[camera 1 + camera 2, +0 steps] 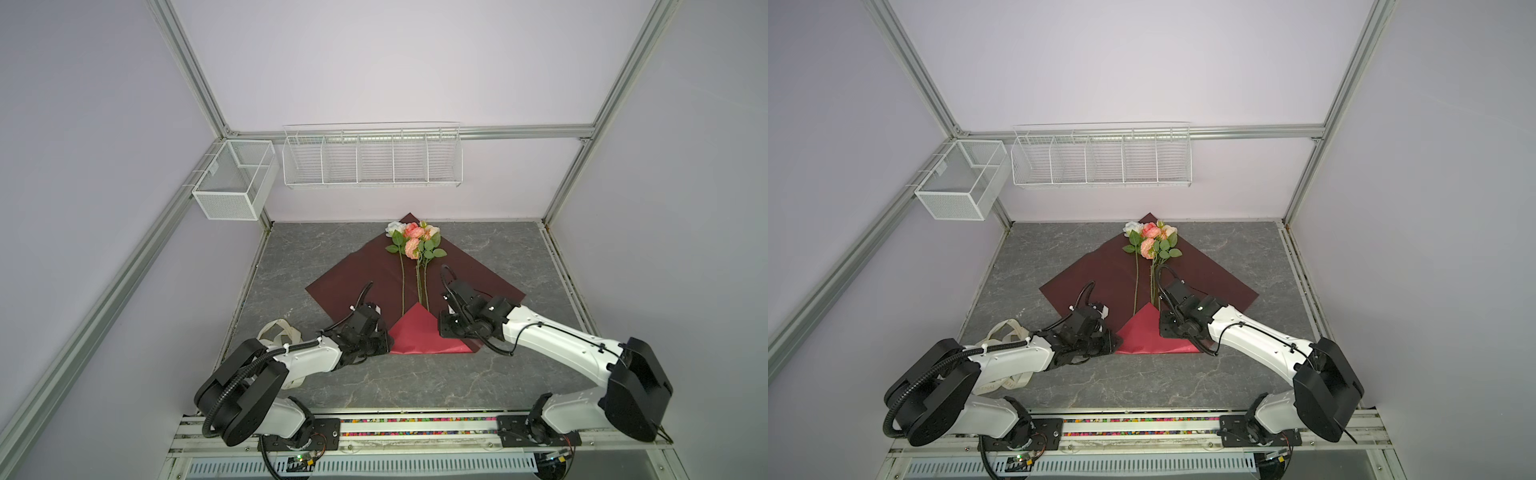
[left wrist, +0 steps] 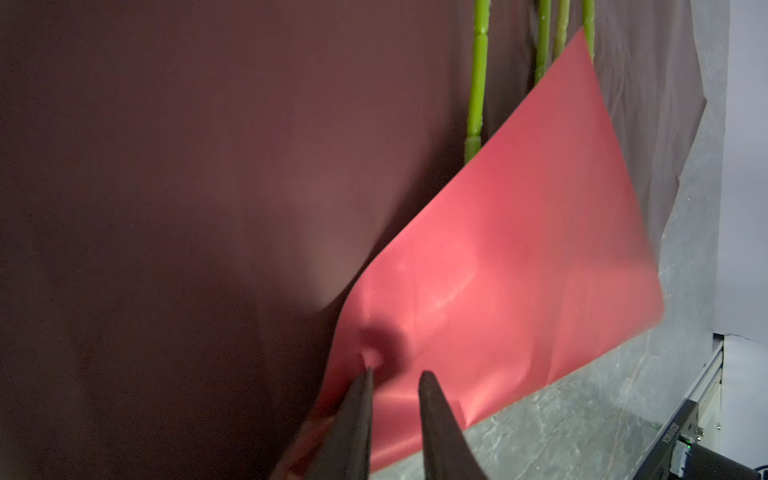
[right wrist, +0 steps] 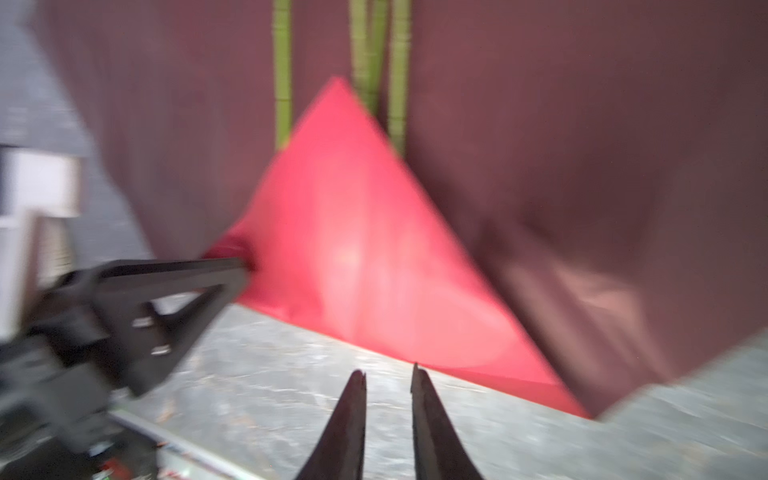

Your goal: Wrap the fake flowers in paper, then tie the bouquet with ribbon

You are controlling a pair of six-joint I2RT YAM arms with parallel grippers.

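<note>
Bouquet of fake flowers lies flat on dark-red paper at mid-table, blooms far, stems pointing near. The stem ends sit under the paper's near corner, folded over as a bright red flap. Left gripper at the flap's left end: fingers narrowly parted, one tip against a pucker in the paper; whether it grasps cannot be told. Right gripper by the flap's right end, over the table: fingers narrowly parted, nothing between. Cream ribbon lies at near left

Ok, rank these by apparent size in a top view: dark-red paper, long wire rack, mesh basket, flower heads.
Largest: dark-red paper.
Then long wire rack, close behind; its mounting height makes that unsure.
Then mesh basket.
Smallest: flower heads.
</note>
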